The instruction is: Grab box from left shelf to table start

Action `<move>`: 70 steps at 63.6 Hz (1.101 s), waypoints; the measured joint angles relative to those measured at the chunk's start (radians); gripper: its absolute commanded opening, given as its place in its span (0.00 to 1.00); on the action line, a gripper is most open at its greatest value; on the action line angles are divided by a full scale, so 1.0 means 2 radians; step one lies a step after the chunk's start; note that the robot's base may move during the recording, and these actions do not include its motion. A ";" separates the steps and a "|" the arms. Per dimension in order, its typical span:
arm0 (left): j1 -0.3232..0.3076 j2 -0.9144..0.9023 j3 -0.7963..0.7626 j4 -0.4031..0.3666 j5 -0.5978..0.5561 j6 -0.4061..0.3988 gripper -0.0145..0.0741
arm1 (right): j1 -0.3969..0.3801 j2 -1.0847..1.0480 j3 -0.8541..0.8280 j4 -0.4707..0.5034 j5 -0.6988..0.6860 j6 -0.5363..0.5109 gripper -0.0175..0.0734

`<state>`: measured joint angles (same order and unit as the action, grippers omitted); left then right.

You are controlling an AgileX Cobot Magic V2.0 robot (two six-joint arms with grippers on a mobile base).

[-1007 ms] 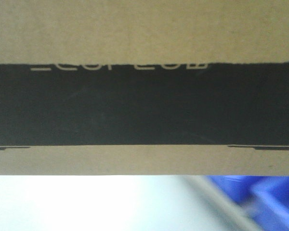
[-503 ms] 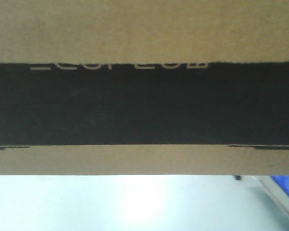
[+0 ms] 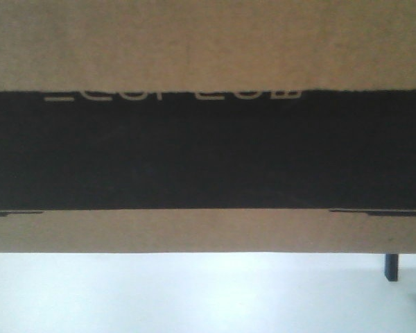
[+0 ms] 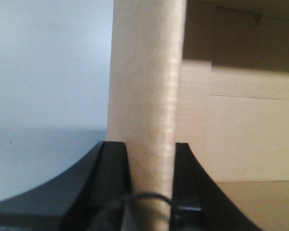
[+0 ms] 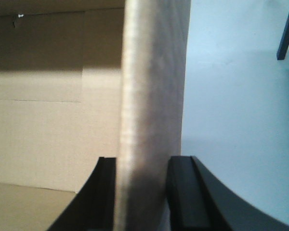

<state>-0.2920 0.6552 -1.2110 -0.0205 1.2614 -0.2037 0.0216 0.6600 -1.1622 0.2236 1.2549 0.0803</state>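
Observation:
The brown cardboard box [image 3: 208, 41] with its black "ECOFLOW" panel fills the top three quarters of the front view, close to the camera. My left gripper [image 4: 150, 150] is shut on the box's upright cardboard wall [image 4: 147, 96], one black finger on each side. My right gripper [image 5: 143, 162] is likewise shut on the opposite cardboard wall [image 5: 151, 86]. Both wrist views look into the box's bare inside. A flat white surface [image 3: 194, 295], seemingly the floor, lies below the box. The left shelf is out of view.
A dark upright leg [image 3: 392, 266] stands at the lower right of the front view, and the dark leg [image 5: 288, 29] also appears at the top right of the right wrist view, on the pale surface [image 5: 236, 120].
The box keeps its place in the front view while the background beneath has slid: the blue bins and pale edge at the lower right are gone, and a dark leg has come in.

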 measured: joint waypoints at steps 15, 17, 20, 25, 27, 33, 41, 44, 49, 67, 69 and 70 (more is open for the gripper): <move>0.000 0.000 0.000 -0.001 0.000 0.001 0.15 | 0.000 0.000 0.000 0.000 0.000 0.000 0.25; 0.000 0.000 0.000 -0.001 0.000 0.001 0.15 | 0.000 0.000 0.000 0.000 0.000 0.000 0.25; 0.000 0.000 0.000 -0.001 0.000 0.001 0.15 | 0.000 0.000 0.000 0.000 0.000 0.000 0.25; 0.000 0.000 0.000 -0.001 0.000 0.001 0.15 | 0.000 0.000 0.000 0.000 0.000 0.000 0.25; 0.000 0.000 0.000 -0.001 0.000 0.001 0.15 | 0.000 0.000 0.000 -0.001 0.000 0.000 0.25; 0.000 0.000 0.000 -0.001 0.000 0.001 0.15 | 0.000 0.000 0.000 -0.001 0.000 0.000 0.25; 0.000 0.000 0.000 -0.001 0.000 0.001 0.15 | 0.000 0.000 0.000 -0.001 0.000 0.000 0.25; 0.000 0.000 0.000 -0.001 0.000 0.001 0.15 | 0.000 0.000 0.000 -0.001 0.000 0.000 0.25; 0.000 0.000 0.000 -0.001 0.000 0.001 0.15 | 0.000 0.000 0.000 -0.001 0.000 0.000 0.25; 0.000 0.000 0.000 -0.002 0.000 0.001 0.15 | 0.000 -0.002 0.000 -0.002 0.000 0.000 0.25; 0.000 0.000 0.000 -0.002 0.000 0.001 0.15 | 0.000 -0.002 0.000 -0.002 0.000 0.000 0.25; 0.000 0.000 0.000 -0.002 0.000 0.001 0.15 | 0.000 -0.002 0.000 -0.002 0.000 0.000 0.25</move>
<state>-0.2920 0.6552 -1.2110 -0.0245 1.2614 -0.2022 0.0216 0.6561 -1.1622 0.2200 1.2549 0.0803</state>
